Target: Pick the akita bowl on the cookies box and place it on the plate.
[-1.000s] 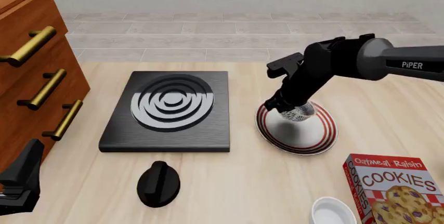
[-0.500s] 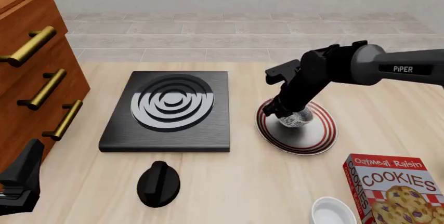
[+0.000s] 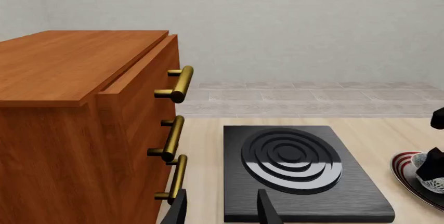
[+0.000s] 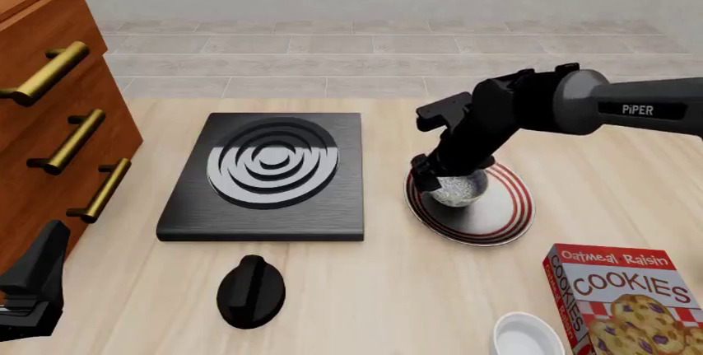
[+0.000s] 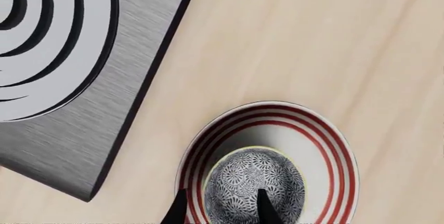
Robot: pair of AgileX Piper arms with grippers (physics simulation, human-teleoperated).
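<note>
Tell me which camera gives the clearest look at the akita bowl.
The right wrist view: the akita bowl is in its lower middle, speckles sharp, sitting on the plate between the right gripper's fingers. The front view shows it small, partly hidden by the arm; the left wrist view catches only a sliver at the edge.

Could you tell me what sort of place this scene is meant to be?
Probably a simulated kitchen: a wooden table carries a black stove slab with a separate knob, a red-ringed plate and a cookies box, with a wooden drawer cabinet beside them.
</note>
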